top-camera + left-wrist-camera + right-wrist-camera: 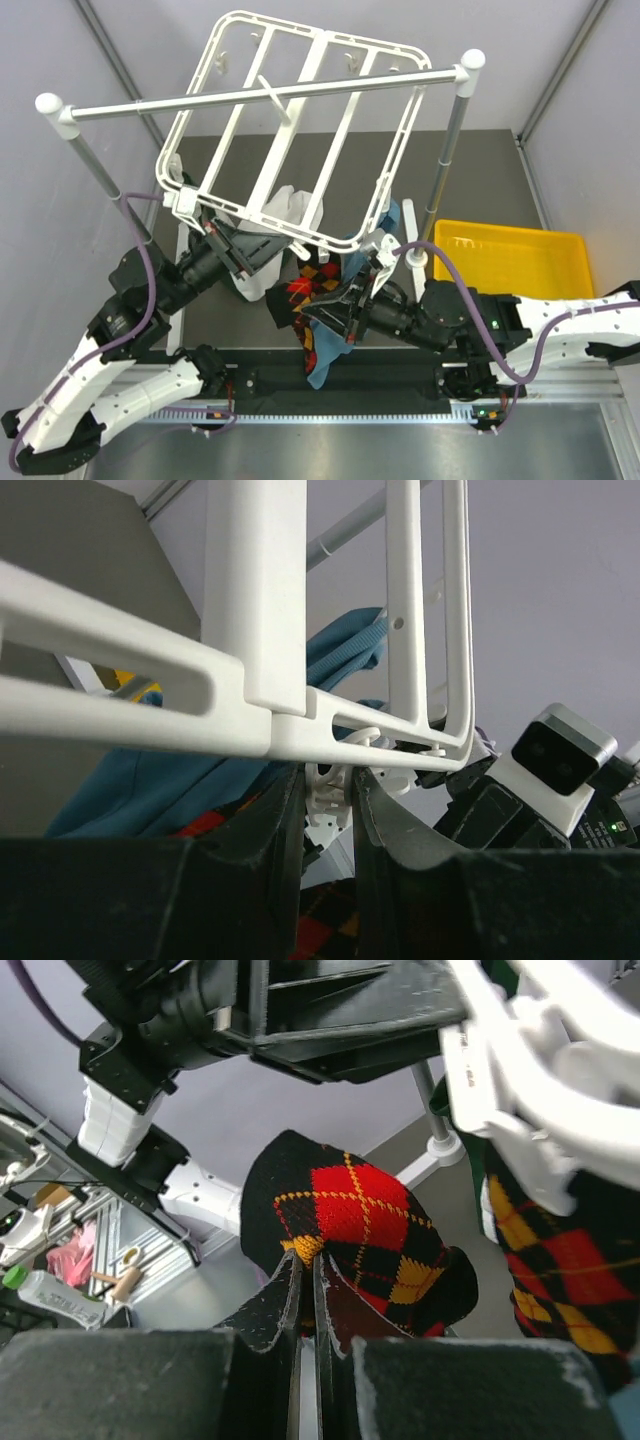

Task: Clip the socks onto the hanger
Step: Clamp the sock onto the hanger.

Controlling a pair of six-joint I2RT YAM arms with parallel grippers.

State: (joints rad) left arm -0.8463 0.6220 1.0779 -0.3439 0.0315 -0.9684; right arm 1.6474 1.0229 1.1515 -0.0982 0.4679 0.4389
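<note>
- Right claw [305, 1260] is pinched shut on a fold of one argyle sock. This held sock [350, 1200] bulges up above the fingertips. Left claw [326, 780] stands narrow, pressed on either side of a small white clip [330, 805] under the near rim of the hanger [255, 600].
- And the other sock?
- The second sock [550, 1260] hangs just beside the right claw, under a white clip of its own. It looks already fastened, though I can't see the bite itself.
- So what makes this step go well?
- My judgement is that the left claw should squeeze the clip's mouth open while the right lifts a flat edge of the held sock into it, not the thick bulge. The fabric should sit deep, then the left claw lets go first and the right only once the clip has bitten. The hanger hangs tilted from the rail [200, 100] and will likely swing, so push gently.
- What about edges and room?
- It's tight overhead, with the rim and crossbars right above both claws. A teal cloth [150, 780] drapes behind the clip, and the second sock crowds the right side. The free room is below the rim, between the two arms and above the counter [480, 180]. The yellow bin [510, 260] is well apart.
</note>
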